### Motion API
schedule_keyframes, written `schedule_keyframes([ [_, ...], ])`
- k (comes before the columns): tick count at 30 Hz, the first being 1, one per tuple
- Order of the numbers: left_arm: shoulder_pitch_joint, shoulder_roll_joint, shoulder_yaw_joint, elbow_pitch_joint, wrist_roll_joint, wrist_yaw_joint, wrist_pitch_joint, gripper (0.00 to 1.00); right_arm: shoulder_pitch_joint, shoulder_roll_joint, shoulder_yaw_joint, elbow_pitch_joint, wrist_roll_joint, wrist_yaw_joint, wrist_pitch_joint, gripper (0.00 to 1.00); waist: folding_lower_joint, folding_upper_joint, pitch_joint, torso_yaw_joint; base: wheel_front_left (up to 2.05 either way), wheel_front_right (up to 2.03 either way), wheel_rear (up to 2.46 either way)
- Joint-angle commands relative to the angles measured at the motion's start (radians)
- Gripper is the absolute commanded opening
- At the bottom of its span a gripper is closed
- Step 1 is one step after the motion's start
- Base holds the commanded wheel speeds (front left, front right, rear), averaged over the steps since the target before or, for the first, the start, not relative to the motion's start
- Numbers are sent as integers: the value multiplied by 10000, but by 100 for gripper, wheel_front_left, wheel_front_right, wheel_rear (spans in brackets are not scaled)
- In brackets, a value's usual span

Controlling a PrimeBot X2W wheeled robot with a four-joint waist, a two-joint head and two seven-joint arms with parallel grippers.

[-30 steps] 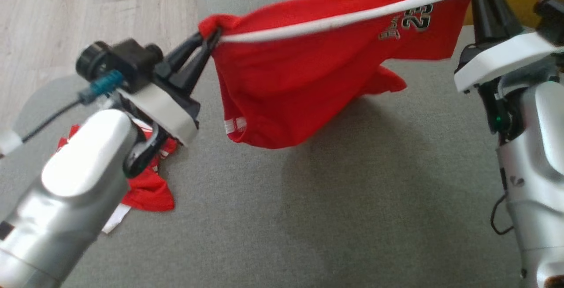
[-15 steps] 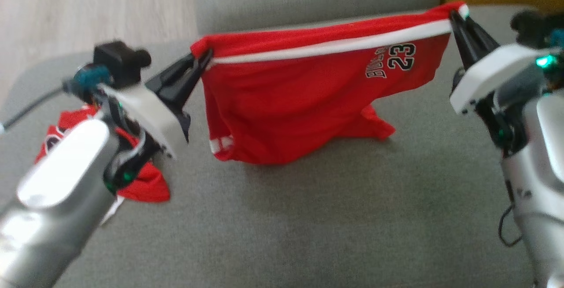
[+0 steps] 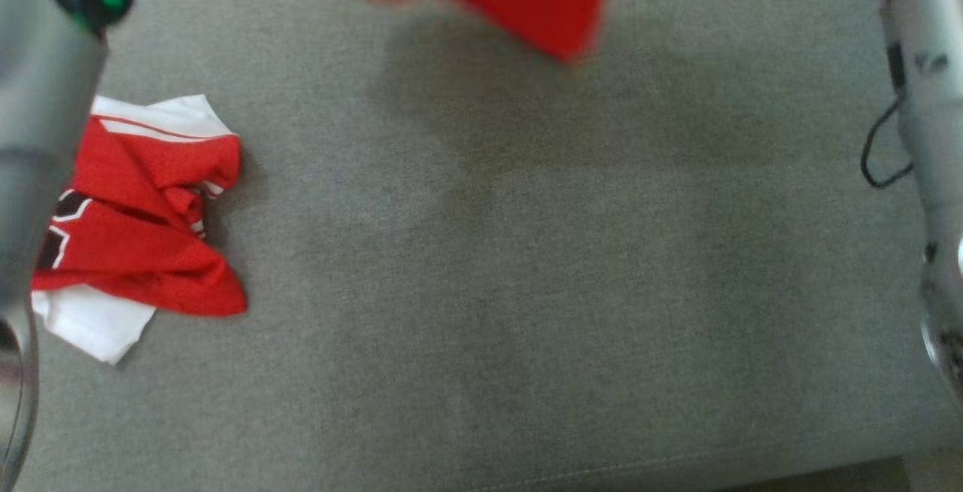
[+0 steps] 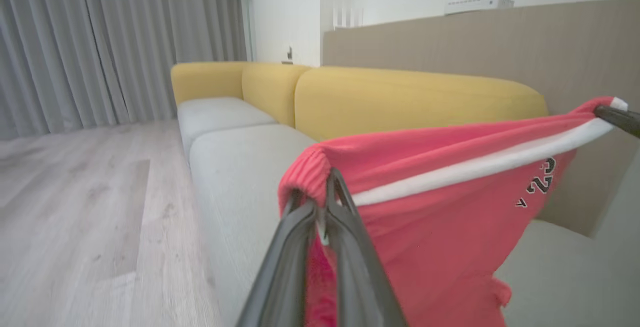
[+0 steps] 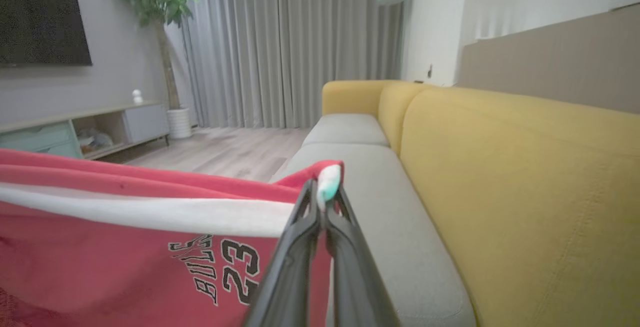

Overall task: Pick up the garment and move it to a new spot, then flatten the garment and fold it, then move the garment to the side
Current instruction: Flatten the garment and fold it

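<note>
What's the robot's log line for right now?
left gripper: shut on shorts | right gripper: shut on shorts | shorts: stretched between them over sofa | other garment: crumpled on sofa

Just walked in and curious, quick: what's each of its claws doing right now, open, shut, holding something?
Left gripper: closed, gripping the red shorts at one end of the waistband.
Right gripper: closed, gripping the same shorts at the leg hem.
</note>
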Motion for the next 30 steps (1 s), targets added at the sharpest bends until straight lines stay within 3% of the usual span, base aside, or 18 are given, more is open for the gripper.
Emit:
schedule_keyframes([
  [1,-753,336,416,-33,171,2,-279,0,-405,160,-154,-10,-99,-7,-392,0,-6,1,31,-38,0,0,0],
  [6,-854,-221,29,663,213,-52,-1198,0,-489,372,-172,1589,-347,-7,-1652,0,-6,1,39,114,0,0,0],
  [13,1581,-150,-1801,-68,-687,-68,-1318,0,1049,102,815,2937,1,-7,-1615,0,-6,1,-172,295,0,0,0],
  [22,4593,752,-3811,-1985,-1810,-69,-1113,0,3105,-1251,3094,2654,1566,-7,1078,0,-6,1,-1044,392,0,0,0],
  [30,6026,965,-4332,-2763,-2091,140,-1124,0,4745,-3065,4863,938,3396,-7,3428,0,-6,1,-2233,343,0,0,0],
])
